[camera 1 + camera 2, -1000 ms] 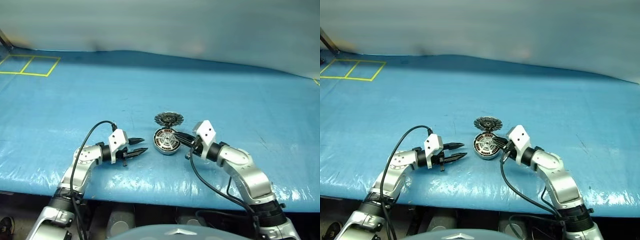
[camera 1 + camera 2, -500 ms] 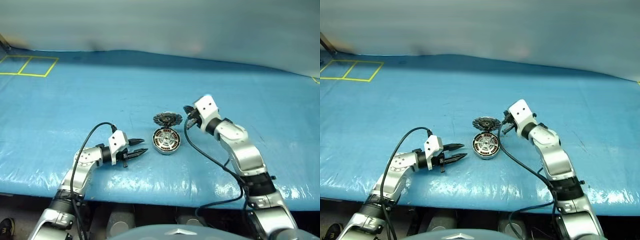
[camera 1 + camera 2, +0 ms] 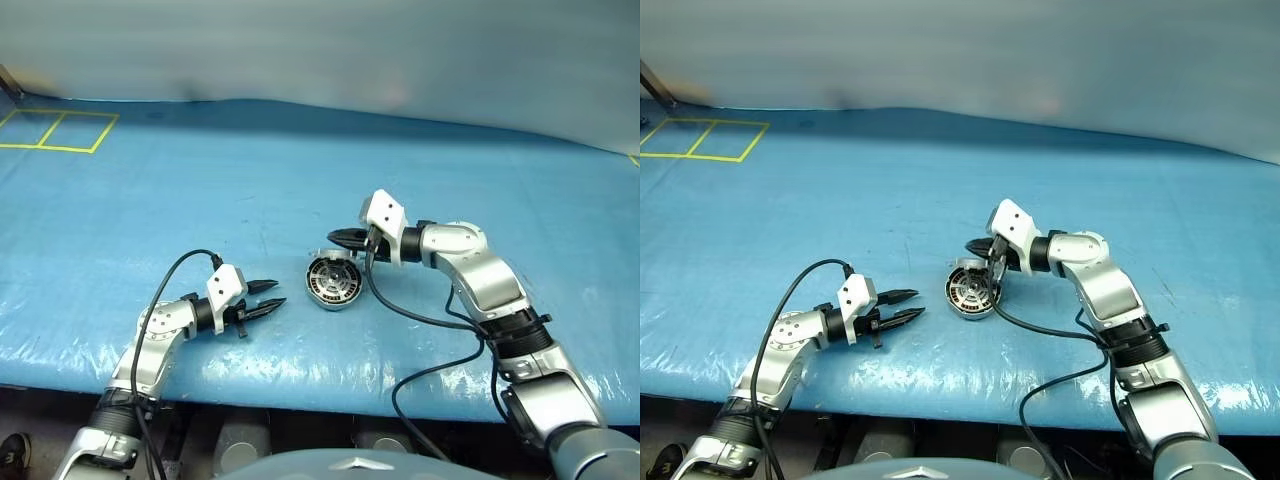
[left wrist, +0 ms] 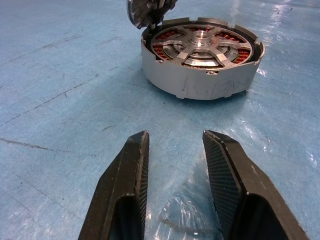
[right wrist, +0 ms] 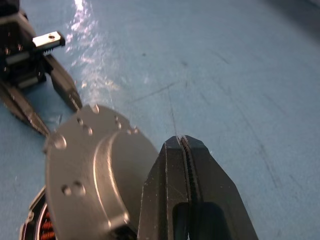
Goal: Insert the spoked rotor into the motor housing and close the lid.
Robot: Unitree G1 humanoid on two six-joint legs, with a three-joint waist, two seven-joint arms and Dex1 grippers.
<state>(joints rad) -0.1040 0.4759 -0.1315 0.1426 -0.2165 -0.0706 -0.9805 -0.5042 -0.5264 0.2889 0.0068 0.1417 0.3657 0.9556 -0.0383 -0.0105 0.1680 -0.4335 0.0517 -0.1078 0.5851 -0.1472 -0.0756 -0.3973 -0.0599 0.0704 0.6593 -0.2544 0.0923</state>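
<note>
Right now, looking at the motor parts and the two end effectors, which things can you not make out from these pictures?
- Whether the right end effector touches the lid: its shut fingers overlap the lid's edge in the right wrist view.
- The lid's inner face: the left wrist view's top edge cuts it off.
- How fully the spoked rotor sits in the motor housing: the housing wall hides its underside.

Housing (image 4: 200, 75) brushed metal; lid (image 5: 95, 170) matt grey; tarp (image 3: 150, 200) glossy plastic.

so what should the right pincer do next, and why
Probably keep pushing the lid down over the motor housing. The spoked rotor already sits inside, the lid stands half raised, and the shut right pincer is behind its grey outer face.
</note>
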